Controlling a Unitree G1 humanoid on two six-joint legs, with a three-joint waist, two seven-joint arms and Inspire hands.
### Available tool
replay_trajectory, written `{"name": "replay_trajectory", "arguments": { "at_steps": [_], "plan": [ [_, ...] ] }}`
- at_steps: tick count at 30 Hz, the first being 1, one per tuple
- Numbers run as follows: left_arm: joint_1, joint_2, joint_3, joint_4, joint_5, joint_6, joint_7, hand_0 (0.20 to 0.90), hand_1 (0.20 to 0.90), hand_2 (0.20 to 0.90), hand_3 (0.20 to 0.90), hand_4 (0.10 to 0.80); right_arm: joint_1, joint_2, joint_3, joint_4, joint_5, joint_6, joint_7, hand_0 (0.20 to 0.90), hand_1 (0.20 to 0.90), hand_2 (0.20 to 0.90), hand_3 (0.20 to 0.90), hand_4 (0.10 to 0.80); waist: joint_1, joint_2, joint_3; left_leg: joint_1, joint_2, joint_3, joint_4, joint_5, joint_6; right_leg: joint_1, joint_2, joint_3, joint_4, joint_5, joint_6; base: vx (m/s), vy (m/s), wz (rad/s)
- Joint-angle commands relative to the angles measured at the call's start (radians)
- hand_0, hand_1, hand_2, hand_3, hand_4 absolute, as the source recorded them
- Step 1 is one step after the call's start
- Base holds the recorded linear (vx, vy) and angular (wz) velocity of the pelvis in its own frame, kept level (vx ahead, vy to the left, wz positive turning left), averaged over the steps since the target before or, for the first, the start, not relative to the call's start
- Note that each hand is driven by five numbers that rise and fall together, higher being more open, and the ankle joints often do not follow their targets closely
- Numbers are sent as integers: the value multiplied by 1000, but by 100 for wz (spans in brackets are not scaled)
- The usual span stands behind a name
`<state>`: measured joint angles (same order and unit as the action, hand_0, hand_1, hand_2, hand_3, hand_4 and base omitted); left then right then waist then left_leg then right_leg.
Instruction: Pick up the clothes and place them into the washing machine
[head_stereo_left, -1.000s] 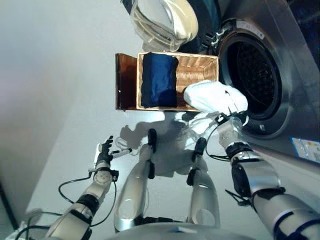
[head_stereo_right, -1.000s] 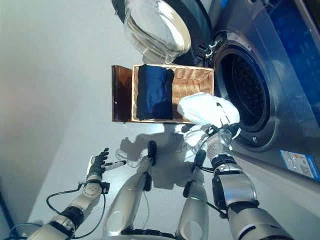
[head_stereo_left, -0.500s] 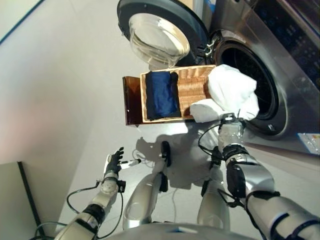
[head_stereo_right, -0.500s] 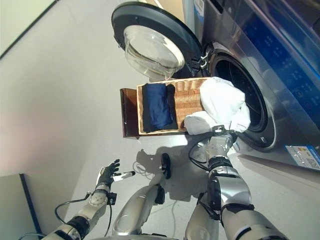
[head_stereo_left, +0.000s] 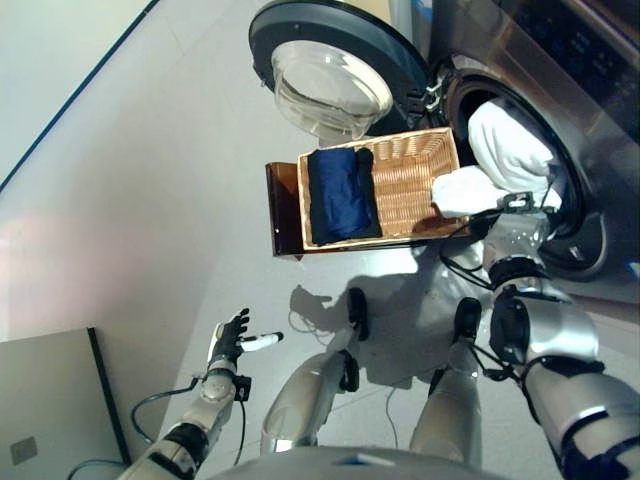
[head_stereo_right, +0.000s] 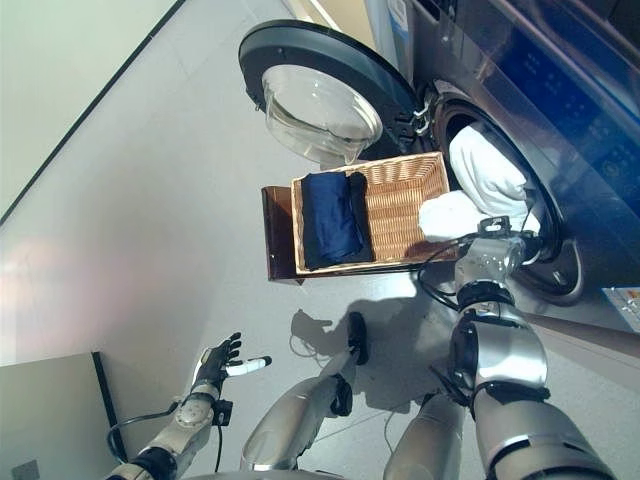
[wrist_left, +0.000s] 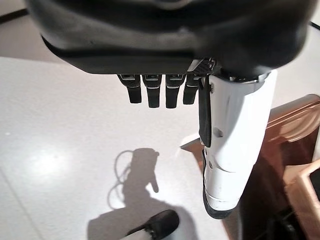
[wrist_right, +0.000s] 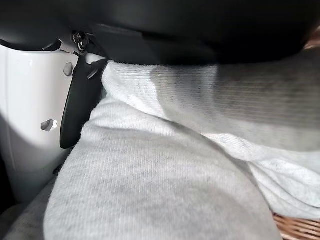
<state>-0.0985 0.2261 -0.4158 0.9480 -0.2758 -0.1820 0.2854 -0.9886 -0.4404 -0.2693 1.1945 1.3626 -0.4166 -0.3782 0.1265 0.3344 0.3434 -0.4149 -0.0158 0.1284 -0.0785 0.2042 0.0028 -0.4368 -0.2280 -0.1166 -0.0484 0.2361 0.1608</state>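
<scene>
Left hand (head_stereo_left: 232, 336) hangs low at the left over bare grey floor (head_stereo_left: 150, 200), fingers straight and relaxed, white-covered thumb out to the side, carrying nothing; well apart from all laundry. Next across: brown stand (head_stereo_left: 283, 208) bearing a rectangular woven wicker basket (head_stereo_left: 410, 180), ribbed weave, pale straw colour. Folded navy garment (head_stereo_left: 338, 192) lies in the basket's left half, long axis running front to back along the basket; smooth, matte cloth. Above the basket the round washer door (head_stereo_left: 325, 75) stands swung open, dark rim around a domed clear glass bowl. Further right: white knit garment (head_stereo_left: 505, 150), soft, bulky, fine-ribbed in the right wrist view; its upper mass is already within the round drum opening (head_stereo_right: 545, 250) of the dark metallic washing machine (head_stereo_left: 590, 80), while a lower fold still hangs outside, just over the basket's right edge. Right hand (head_stereo_left: 515, 222) sits directly below that garment with the cloth pressed against it; fingers are hidden in the fabric, so whether they are curled cannot be told. Judgement: garment lies up and ahead of the right hand, toward the drum; a further push inward is needed to clear the trailing fold
</scene>
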Motion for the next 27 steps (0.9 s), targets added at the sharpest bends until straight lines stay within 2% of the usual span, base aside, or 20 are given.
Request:
{"name": "replay_trajectory", "arguments": {
  "at_steps": [1,7,8,13,17,26,27],
  "plan": [
    [-34,65,-30,-30,-32,-28,35,900,900,900,900,800,-173,-151,100,-80,-85,-63,22,200,200,200,200,300,29,-23,16,-75,48,-56,166,-129,-95,-86,-2,-3,250,-258,-28,-9,-69,1],
    [-39,82,-43,-110,-47,-43,42,900,900,900,900,800,-275,-220,158,-79,-120,-67,-12,200,200,200,200,300,47,1,36,-135,56,-67,168,-112,-102,-197,1,-3,343,-294,-40,-31,-60,1],
    [-40,87,-41,-117,-46,-48,46,900,900,900,900,800,-301,-246,176,-74,-137,-66,-20,200,200,200,200,300,52,4,34,-145,56,-75,171,-126,-107,-218,0,9,369,-318,-37,54,-60,14],
    [-44,90,-46,-151,-35,-47,60,900,900,900,900,800,-328,-274,206,-136,-148,-85,-29,200,200,200,200,300,52,2,45,-201,56,-92,191,-122,-117,-304,-2,23,470,-370,-45,-11,-52,36],
    [-44,84,-46,-152,-30,-53,64,900,900,900,900,800,-320,-273,191,-175,-173,-127,-50,200,200,200,200,300,37,-3,48,-204,51,-94,186,-122,-119,-325,-3,28,505,-388,-50,15,-11,19],
    [-26,106,-40,-182,-24,-72,72,900,900,900,900,800,-423,-402,277,-209,-226,-130,-61,200,200,200,200,300,49,2,37,-177,49,-96,149,-108,-131,-314,1,29,506,-402,-53,1,-1,1],
    [-27,107,-39,-183,-24,-72,71,900,900,900,900,800,-426,-410,283,-212,-228,-131,-59,307,307,307,307,376,48,2,36,-171,48,-96,145,-107,-133,-311,1,27,505,-402,-53,0,0,0]
  ]
}}
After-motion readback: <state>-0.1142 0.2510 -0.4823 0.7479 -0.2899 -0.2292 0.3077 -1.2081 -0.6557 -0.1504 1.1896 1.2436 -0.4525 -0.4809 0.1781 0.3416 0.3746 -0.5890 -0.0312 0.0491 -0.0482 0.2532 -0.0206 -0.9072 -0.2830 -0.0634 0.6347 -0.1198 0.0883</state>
